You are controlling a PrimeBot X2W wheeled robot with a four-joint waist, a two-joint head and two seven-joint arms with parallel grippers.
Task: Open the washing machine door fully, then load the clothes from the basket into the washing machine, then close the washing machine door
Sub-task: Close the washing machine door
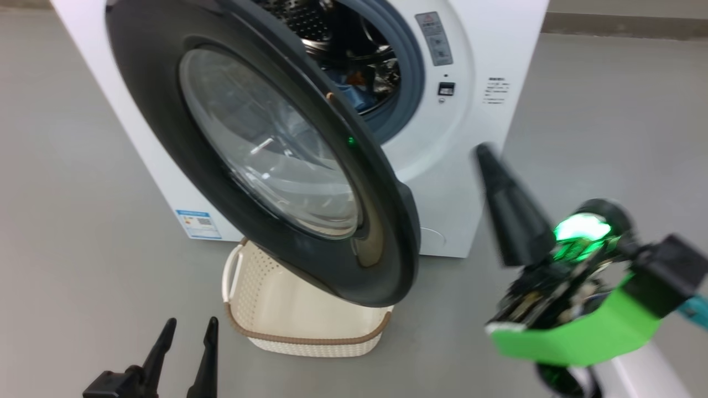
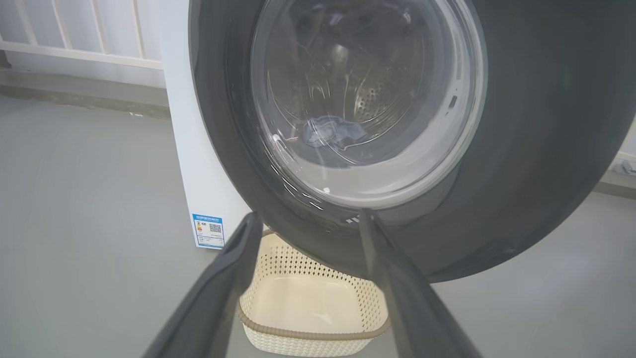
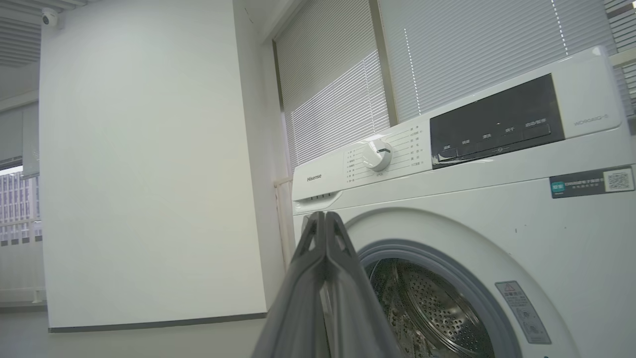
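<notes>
The washing machine (image 1: 481, 55) stands white and boxy at the back. Its door (image 1: 155, 110), black-rimmed with a glass bowl, hangs open and swung out toward me. Blue and orange clothes (image 1: 357, 91) lie inside the steel drum; in the left wrist view the clothes (image 2: 333, 132) show through the door (image 2: 546, 149) glass. The cream basket (image 1: 310, 338) sits on the floor under the door with nothing inside. My left gripper (image 1: 191, 323) is open at the lower left, short of the basket (image 2: 308, 334). My right gripper (image 1: 485, 152) is shut on nothing, raised right of the door, pointing at the machine's front (image 3: 546, 238).
Grey floor lies all around the machine. A blue sticker (image 2: 208, 231) marks the machine's lower corner. In the right wrist view, a white wall (image 3: 149, 174) and slatted blinds (image 3: 447, 59) stand behind it, above the knob and dark control panel (image 3: 497, 124).
</notes>
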